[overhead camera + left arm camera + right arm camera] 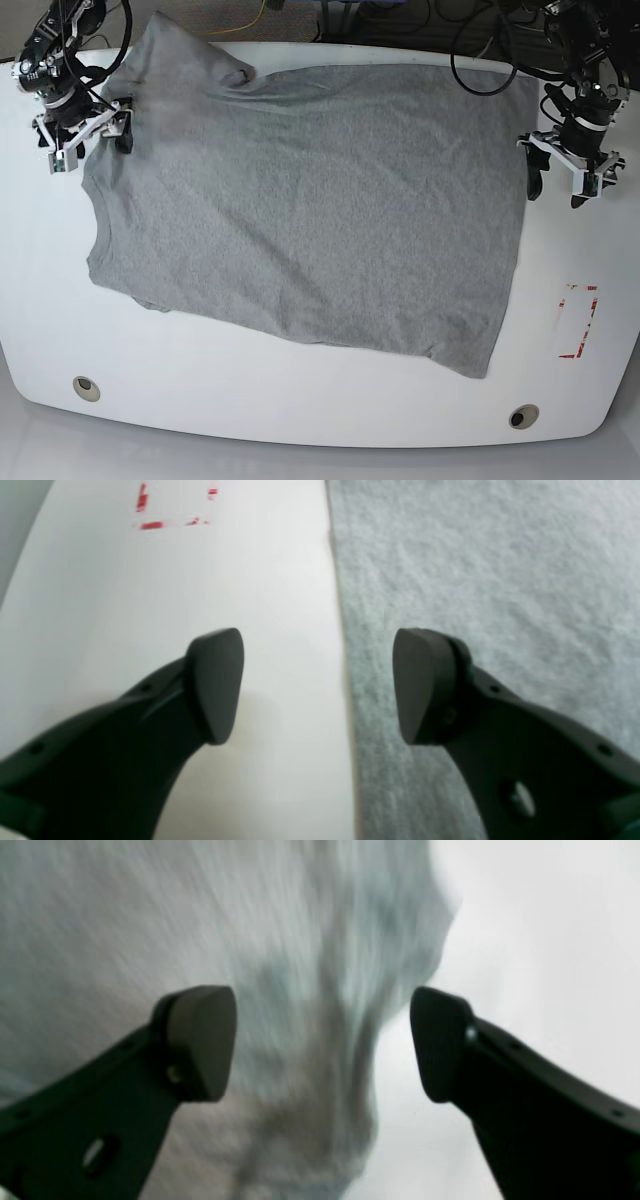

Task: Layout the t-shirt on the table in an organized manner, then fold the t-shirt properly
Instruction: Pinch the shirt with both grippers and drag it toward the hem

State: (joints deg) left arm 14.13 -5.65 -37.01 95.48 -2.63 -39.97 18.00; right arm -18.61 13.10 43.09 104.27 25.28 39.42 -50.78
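The grey t-shirt (310, 200) lies spread on the white table (300, 400), plain side up, with one sleeve bunched at the back left. My left gripper (556, 193) hangs open astride the shirt's right edge. In the left wrist view, that gripper (318, 685) has one finger over the bare table (200, 580) and the other over the t-shirt (475, 570). My right gripper (92, 152) stands open at the shirt's left side by the sleeve. In the right wrist view, blurred cloth of the t-shirt (280, 940) shows between the open fingers of the right gripper (322, 1042); nothing is held.
A red rectangular outline (578, 322) marks the table at the right, also in the left wrist view as red marks (170, 510). Two round holes (86, 388) (521, 416) sit near the front edge. Cables trail behind the table's back edge (400, 20).
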